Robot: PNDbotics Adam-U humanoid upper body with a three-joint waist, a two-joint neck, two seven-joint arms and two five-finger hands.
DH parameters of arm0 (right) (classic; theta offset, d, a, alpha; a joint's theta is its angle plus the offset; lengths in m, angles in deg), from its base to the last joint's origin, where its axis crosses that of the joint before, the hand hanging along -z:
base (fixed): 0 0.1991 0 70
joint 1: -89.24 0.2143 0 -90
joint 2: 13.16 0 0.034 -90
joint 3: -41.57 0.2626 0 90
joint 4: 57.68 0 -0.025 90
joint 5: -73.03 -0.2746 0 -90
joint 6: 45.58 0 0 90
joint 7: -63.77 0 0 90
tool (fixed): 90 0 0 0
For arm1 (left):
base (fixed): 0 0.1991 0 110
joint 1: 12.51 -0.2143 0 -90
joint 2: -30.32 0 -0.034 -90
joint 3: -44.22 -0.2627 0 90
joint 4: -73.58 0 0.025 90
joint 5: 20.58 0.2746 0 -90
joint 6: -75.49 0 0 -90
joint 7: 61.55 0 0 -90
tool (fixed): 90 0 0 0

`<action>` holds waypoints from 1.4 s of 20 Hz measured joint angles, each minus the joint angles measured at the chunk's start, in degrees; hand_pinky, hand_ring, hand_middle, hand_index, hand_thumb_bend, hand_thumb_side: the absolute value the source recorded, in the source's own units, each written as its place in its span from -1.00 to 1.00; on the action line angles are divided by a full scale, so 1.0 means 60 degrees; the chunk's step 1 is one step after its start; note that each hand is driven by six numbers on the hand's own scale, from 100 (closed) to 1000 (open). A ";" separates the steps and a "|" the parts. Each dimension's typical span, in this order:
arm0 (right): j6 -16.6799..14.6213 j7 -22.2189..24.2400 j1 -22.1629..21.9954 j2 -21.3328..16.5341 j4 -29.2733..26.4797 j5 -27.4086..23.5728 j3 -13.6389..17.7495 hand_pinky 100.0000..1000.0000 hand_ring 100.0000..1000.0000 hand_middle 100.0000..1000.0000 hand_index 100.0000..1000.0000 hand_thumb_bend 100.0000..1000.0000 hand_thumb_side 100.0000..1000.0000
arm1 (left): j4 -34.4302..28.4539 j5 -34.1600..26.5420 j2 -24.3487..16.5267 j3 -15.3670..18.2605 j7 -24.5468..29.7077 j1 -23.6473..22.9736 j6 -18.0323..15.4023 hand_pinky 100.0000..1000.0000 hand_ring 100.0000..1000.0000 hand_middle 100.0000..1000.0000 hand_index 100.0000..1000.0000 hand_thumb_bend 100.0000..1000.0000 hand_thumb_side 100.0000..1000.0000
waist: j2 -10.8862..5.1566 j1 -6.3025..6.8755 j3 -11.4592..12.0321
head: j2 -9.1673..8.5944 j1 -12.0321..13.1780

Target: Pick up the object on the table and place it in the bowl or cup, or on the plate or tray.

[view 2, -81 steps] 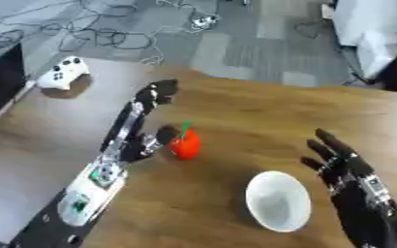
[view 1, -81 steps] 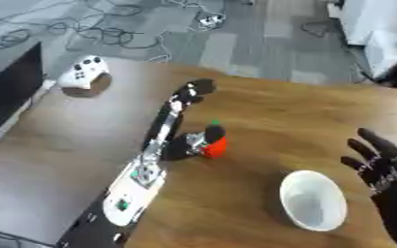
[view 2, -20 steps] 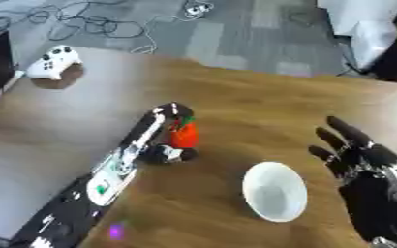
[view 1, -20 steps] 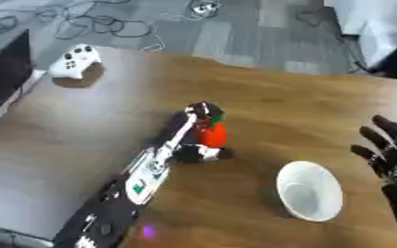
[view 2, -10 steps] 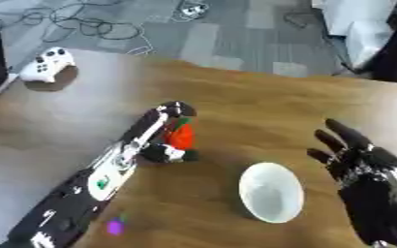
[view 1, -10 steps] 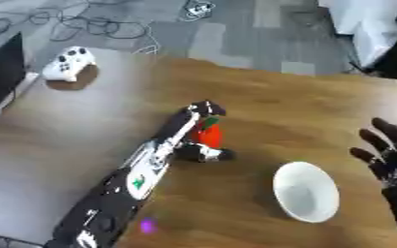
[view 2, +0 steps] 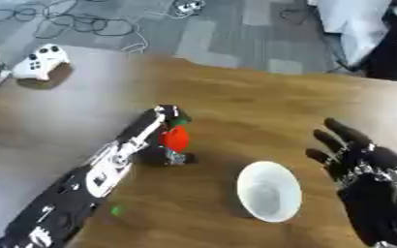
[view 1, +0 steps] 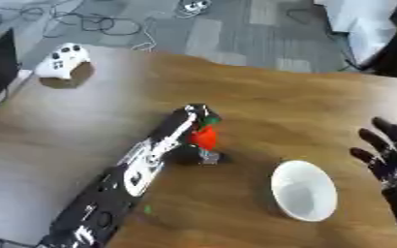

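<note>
Since a second ago left hand (view 1: 191,127) has curled round the red fruit (view 1: 205,137), grasp step. Right hand (view 2: 360,160) idles spread open; next, lift and carry right to bowl (view 1: 303,191)

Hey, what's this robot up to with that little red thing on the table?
The robot's left hand is at a small red object with a green top on the wooden table, its fingers curled round it. A white bowl sits on the table a little to the right, apart from the object. The right hand hangs open beside the bowl. A white game controller lies at the far left.
</note>
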 measured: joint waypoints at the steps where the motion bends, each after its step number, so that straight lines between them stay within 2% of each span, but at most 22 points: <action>1: 0.0002 0.0002 0.0001 0.0000 -0.0020 -0.0024 0.0001 0.70 0.86 0.86 0.76 -1.00 0.77 | 0.0030 0.0016 0.0003 0.0000 -0.0017 -0.0001 0.0032 -0.12 0.04 0.08 0.30 0.34 -0.14 | 0.0005 -0.0011 -0.0009 | 0.0000 0.0001; 3: 0.0005 0.0004 0.0001 0.0000 -0.0035 -0.0053 0.0001 0.70 0.86 0.86 0.76 -1.00 0.77 | 0.0041 0.0128 0.0015 0.0000 -0.0063 -0.0003 0.0161 -0.16 0.02 0.06 0.25 0.33 -0.18 | 0.0016 -0.0015 -0.0032 | 0.0000 0.0001; 5: 0.0019 0.0016 0.0001 0.0000 -0.0076 -0.0103 0.0003 0.70 0.86 0.86 0.76 -1.00 0.77 | 0.0038 0.0296 0.0041 0.0000 -0.0134 -0.0003 0.0309 -0.22 0.00 0.04 0.22 0.24 -0.29 | 0.0024 -0.0030 -0.0046 | 0.0001 0.0001; 6: 0.0029 0.0025 0.0001 0.0000 -0.0084 -0.0121 0.0003 0.70 0.86 0.86 0.76 -1.00 0.77 | 0.0036 0.0376 0.0042 -0.0001 -0.0167 -0.0003 0.0382 -0.20 0.00 0.05 0.22 0.25 -0.28 | 0.0026 -0.0038 -0.0046 | 0.0002 0.0002; 7: 0.0039 0.0035 0.0001 0.0000 -0.0097 -0.0135 0.0003 0.70 0.86 0.86 0.76 -1.00 0.78 | 0.0036 0.0451 0.0042 -0.0003 -0.0187 -0.0004 0.0453 -0.40 -0.18 -0.10 0.03 -0.10 -0.97 | 0.0026 -0.0041 -0.0046 | 0.0002 0.0002; 8: 0.0044 0.0037 0.0001 0.0000 -0.0117 -0.0153 0.0004 0.70 0.86 0.86 0.76 -1.00 0.78 | 0.0036 0.0522 0.0045 -0.0005 -0.0191 -0.0003 0.0530 -0.38 -0.16 -0.08 0.06 -0.06 -0.89 | 0.0026 -0.0041 -0.0047 | 0.0002 0.0002; 9: 0.0047 0.0038 0.0001 0.0000 -0.0135 -0.0170 0.0005 0.70 0.86 0.86 0.76 -1.00 0.78 | 0.0036 0.0589 0.0049 -0.0010 -0.0180 0.0000 0.0610 -0.75 -0.48 -0.43 -0.22 -0.28 -1.00 | 0.0027 -0.0041 -0.0050 | 0.0004 0.0002; 10: 0.0050 0.0038 0.0001 0.0000 -0.0135 -0.0181 0.0005 0.70 0.86 0.86 0.76 -1.00 0.78 | 0.0036 0.0651 0.0051 -0.0021 -0.0167 -0.0001 0.0685 -0.85 -0.55 -0.52 -0.30 -0.30 -1.00 | 0.0027 -0.0041 -0.0050 | 0.0004 0.0002; 11: 0.0053 0.0036 0.0001 0.0000 -0.0136 -0.0195 0.0005 0.71 0.86 0.86 0.76 -1.00 0.78 | 0.0031 0.0749 0.0051 -0.0040 -0.0153 -0.0001 0.0755 -1.00 -0.74 -0.73 -0.48 -0.35 -1.00 | 0.0028 -0.0041 -0.0050 | 0.0005 0.0002; 12: 0.0054 0.0035 0.0001 0.0000 -0.0136 -0.0199 0.0006 0.71 0.86 0.86 0.76 -1.00 0.78 | 0.0025 0.0858 0.0052 -0.0066 -0.0140 -0.0001 0.0815 -1.00 -0.76 -0.76 -0.50 -0.35 -1.00 | 0.0028 -0.0040 -0.0051 | 0.0008 0.0002; 13: 0.0057 0.0033 0.0001 0.0000 -0.0136 -0.0199 0.0006 0.71 0.86 0.86 0.76 -1.00 0.78 | 0.0008 0.0971 0.0052 -0.0093 -0.0122 -0.0001 0.0855 -1.00 -0.90 -0.92 -0.65 -0.35 -1.00 | 0.0028 -0.0038 -0.0051 | 0.0012 0.0002; 15: 0.0062 0.0029 0.0001 0.0000 -0.0136 -0.0200 0.0006 0.71 0.86 0.86 0.76 -1.00 0.79 | -0.0060 0.1156 0.0050 -0.0154 -0.0079 -0.0011 0.0894 -1.00 -0.96 -1.00 -0.72 -0.37 -1.00 | 0.0029 -0.0031 -0.0051 | 0.0016 0.0002; 26: 0.0122 -0.0027 0.0000 0.0001 -0.0132 -0.0200 0.0007 0.71 0.86 0.86 0.76 -1.00 0.79 | -0.0534 0.1204 0.0046 -0.0357 0.0329 -0.0133 0.0806 -1.00 -0.94 -0.90 -0.62 -0.29 -1.00 | 0.0047 0.0047 -0.0040 | 0.0032 0.0002; 27: 0.0128 -0.0033 0.0000 0.0001 -0.0132 -0.0201 0.0009 0.71 0.86 0.86 0.76 -1.00 0.82 | -0.0638 0.1156 0.0045 -0.0357 0.0360 -0.0151 0.0815 -1.00 -0.94 -0.90 -0.62 -0.46 -1.00 | 0.0047 0.0053 -0.0039 | 0.0049 0.0002; 28: 0.0132 -0.0041 -0.0002 0.0001 -0.0132 -0.0201 0.0014 0.71 0.86 0.86 0.76 -1.00 0.79 | -0.0791 0.1109 0.0044 -0.0357 0.0372 -0.0152 0.0830 -1.00 -0.94 -0.90 -0.62 -0.25 -1.00 | 0.0047 0.0054 -0.0037 | 0.0067 0.0002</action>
